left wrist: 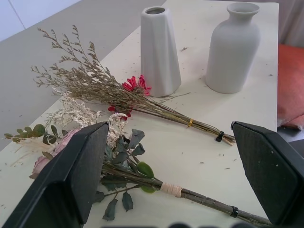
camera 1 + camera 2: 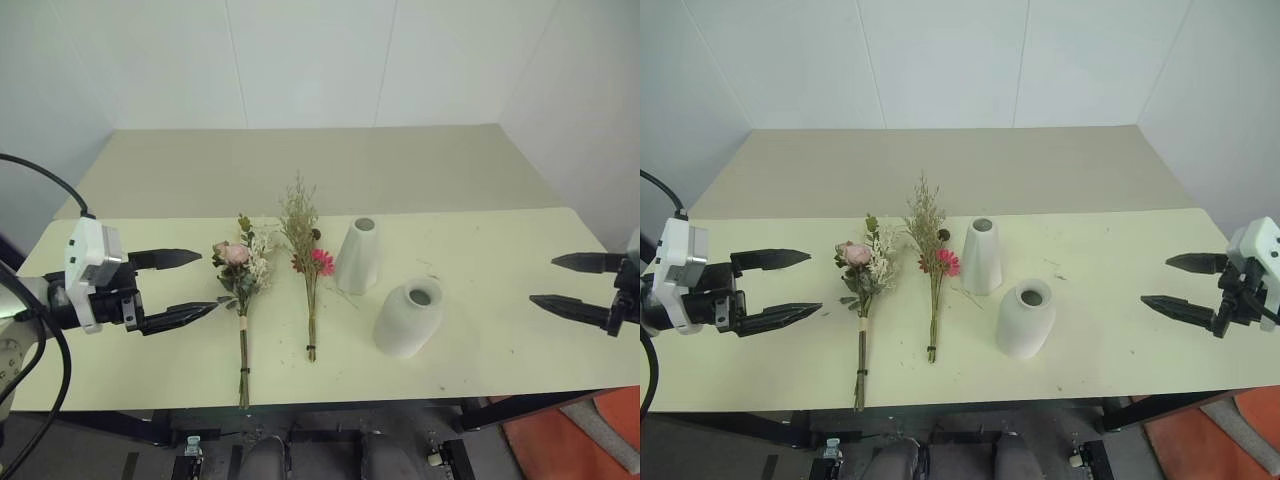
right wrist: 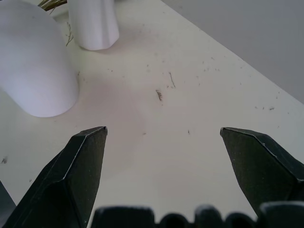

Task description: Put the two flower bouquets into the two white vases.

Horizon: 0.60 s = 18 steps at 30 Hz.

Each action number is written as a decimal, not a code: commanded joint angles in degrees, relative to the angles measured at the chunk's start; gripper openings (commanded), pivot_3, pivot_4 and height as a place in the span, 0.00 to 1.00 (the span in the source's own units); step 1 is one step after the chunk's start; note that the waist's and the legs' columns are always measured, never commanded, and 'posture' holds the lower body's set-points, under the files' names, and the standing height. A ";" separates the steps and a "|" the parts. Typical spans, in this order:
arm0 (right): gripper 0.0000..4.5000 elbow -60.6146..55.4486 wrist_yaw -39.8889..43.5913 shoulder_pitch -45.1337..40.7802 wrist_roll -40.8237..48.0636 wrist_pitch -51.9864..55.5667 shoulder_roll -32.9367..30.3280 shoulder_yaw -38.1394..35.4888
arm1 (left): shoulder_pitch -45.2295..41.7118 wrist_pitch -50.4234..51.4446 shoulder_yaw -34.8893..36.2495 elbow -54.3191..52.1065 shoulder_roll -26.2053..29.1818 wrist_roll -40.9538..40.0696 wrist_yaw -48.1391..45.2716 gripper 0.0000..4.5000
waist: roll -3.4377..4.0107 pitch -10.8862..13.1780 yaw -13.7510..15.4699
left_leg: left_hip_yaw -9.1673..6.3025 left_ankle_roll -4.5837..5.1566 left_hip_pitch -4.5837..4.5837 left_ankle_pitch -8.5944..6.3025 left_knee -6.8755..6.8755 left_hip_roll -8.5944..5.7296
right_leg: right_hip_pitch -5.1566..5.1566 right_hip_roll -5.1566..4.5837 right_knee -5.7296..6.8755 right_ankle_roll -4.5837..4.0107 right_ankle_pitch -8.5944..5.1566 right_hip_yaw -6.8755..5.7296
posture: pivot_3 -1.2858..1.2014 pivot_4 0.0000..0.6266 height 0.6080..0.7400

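Two bouquets lie flat on the pale table (image 2: pixel 500 350), stems toward the front edge. The pink-rose bouquet (image 2: pixel 241 275) is on the left, and the magenta-daisy bouquet with dried grasses (image 2: pixel 306 255) lies just right of it. Right of them stand the tall slim white vase (image 2: pixel 358 255) and, nearer the front, the shorter rounded white vase (image 2: pixel 408 317), both upright. My left gripper (image 2: pixel 205 283) hovers open just left of the rose bouquet, holding nothing. Over the table's right end my right gripper (image 2: pixel 545 281) is open and empty, well clear of the vases.
Small bits of dried plant litter the table (image 3: pixel 161 95) between the vases and the right gripper. A beige surface (image 2: pixel 330 170) stretches behind the table to white walls. Something orange (image 2: pixel 575 440) lies on the floor at the lower right.
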 commanded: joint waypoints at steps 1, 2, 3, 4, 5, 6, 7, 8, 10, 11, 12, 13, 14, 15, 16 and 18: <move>1.00 0.39 0.54 -1.39 -0.05 -1.72 -1.00 -0.21 | 0.77 -0.29 2.65 -1.85 0.36 -0.65 0.31 1.00 | 0.00 0.00 0.00 | 0.00 0.00 0.00 0.00 0.00 0.00 | 0.00 0.00 0.00 0.00 0.00 0.00 | 0.52 0.24 1.00; 1.00 0.60 0.57 -1.63 -0.06 -1.85 -0.98 0.03 | 1.19 0.29 2.76 -2.20 0.49 -0.66 0.67 1.00 | 0.00 0.00 -0.04 | 0.00 0.00 0.00 0.00 0.00 0.00 | 0.00 0.00 0.00 0.00 0.00 0.00 | 0.52 0.24 1.00; 1.00 0.81 0.62 -1.84 -0.08 -2.01 -0.96 0.27 | 1.54 1.22 2.84 -2.52 0.74 -0.80 1.20 1.00 | 0.00 0.00 -0.04 | 0.00 0.00 0.00 0.00 0.00 0.00 | 0.00 -0.01 0.00 0.00 0.00 0.00 | 0.52 0.24 1.00; 1.00 0.99 0.66 -2.01 -0.10 -2.15 -0.95 0.46 | 1.75 1.85 2.86 -2.72 0.92 -0.93 1.60 1.00 | 0.00 0.00 -0.01 | 0.00 0.00 0.00 0.00 0.00 0.00 | 0.00 0.00 0.00 0.00 0.00 0.00 | 0.52 0.24 1.00; 1.00 1.18 0.75 -2.16 -0.06 -2.16 -0.94 0.66 | 1.86 2.18 2.85 -2.95 0.94 -1.00 1.93 1.00 | 0.00 0.00 0.00 | 0.00 0.00 0.00 0.00 0.00 0.00 | 0.00 0.00 0.00 0.00 0.00 0.00 | 0.52 0.24 1.00; 1.00 1.29 0.83 -2.26 -0.04 -2.14 -0.93 0.79 | 1.87 2.38 2.85 -3.09 0.91 -1.03 2.10 1.00 | 0.00 0.00 0.01 | 0.00 0.00 0.00 0.00 0.00 -0.01 | 0.00 -0.01 0.01 0.00 0.00 0.00 | 0.52 0.24 1.00; 1.00 1.41 1.03 -2.40 0.06 -2.10 -0.95 0.93 | 1.81 2.55 2.84 -3.16 0.91 -1.06 2.21 1.00 | 0.00 0.00 0.01 | 0.00 0.00 0.00 0.00 0.00 0.00 | 0.00 -0.01 0.01 0.00 0.00 0.00 | 0.52 0.24 1.00; 1.00 1.51 1.23 -2.51 0.14 -2.12 -0.92 1.03 | 1.75 2.95 2.79 -3.26 1.01 -1.12 2.37 1.00 | 0.00 0.00 0.01 | 0.00 0.00 0.01 0.00 0.00 0.00 | 0.00 0.00 0.01 0.00 0.00 0.00 | 0.52 0.24 1.00; 1.00 1.77 1.36 -2.82 0.09 -2.25 -0.85 1.20 | 1.60 3.35 2.71 -3.45 1.02 -1.28 2.49 1.00 | 0.00 0.00 0.02 | 0.00 0.00 0.00 0.00 0.00 0.00 | 0.00 0.00 0.01 0.00 0.00 0.00 | 0.52 0.24 1.00; 1.00 1.92 1.36 -2.97 0.01 -2.32 -0.83 1.28 | 1.51 3.44 2.67 -3.50 0.99 -1.37 2.54 1.00 | 0.00 0.00 0.02 | 0.00 0.00 0.00 0.00 0.00 0.00 | 0.00 0.00 0.00 0.00 0.00 0.00 | 0.52 0.24 1.00; 1.00 2.15 1.34 -3.13 -0.09 -2.40 -0.83 1.37 | 1.53 3.43 2.65 -3.60 0.95 -1.36 2.54 1.00 | 0.00 0.00 0.01 | 0.00 0.00 0.00 0.00 0.00 -0.01 | 0.00 -0.01 0.00 0.00 0.00 0.00 | 0.52 0.24 1.00; 1.00 2.34 1.40 -3.26 -0.15 -2.49 -0.84 1.44 | 1.55 3.54 2.63 -3.65 0.92 -1.41 2.55 1.00 | 0.00 0.00 0.00 | 0.00 0.00 0.00 0.00 0.00 -0.01 | 0.00 -0.01 0.00 0.00 0.00 0.00 | 0.52 0.24 1.00; 1.00 2.46 1.43 -3.27 -0.20 -2.56 -0.85 1.45 | 1.75 4.46 2.54 -3.98 1.28 -1.36 2.96 1.00 | 0.00 0.00 0.01 | 0.00 0.00 0.00 0.00 0.00 0.00 | 0.00 -0.01 0.00 0.00 0.00 0.00 | 0.52 0.24 1.00; 1.00 2.54 1.47 -3.25 -0.23 -2.65 -0.85 1.43 | 2.01 6.10 2.00 -4.68 1.95 -0.99 3.93 1.00 | 0.00 0.00 0.01 | 0.00 0.00 0.00 0.00 0.00 0.00 | 0.00 -0.01 0.01 -0.01 0.00 0.00 | 0.52 0.24 1.00; 1.00 2.59 1.47 -3.25 -0.23 -2.69 -0.83 1.43 | 2.15 7.82 1.11 -5.50 2.40 -0.58 5.24 1.00 | 0.00 0.00 0.00 | 0.00 0.00 0.00 0.00 0.00 0.00 | -0.01 0.00 0.02 -0.01 0.00 0.00 | 0.52 0.24 1.00; 1.00 2.57 1.41 -3.19 -0.19 -2.73 -0.73 1.42 | 2.48 10.26 -0.42 -7.46 2.27 -1.15 7.04 1.00 | 0.01 0.00 0.00 | -0.01 0.00 0.01 0.00 0.00 0.00 | 0.00 0.00 0.02 0.00 0.00 0.00 | 0.52 0.24 1.00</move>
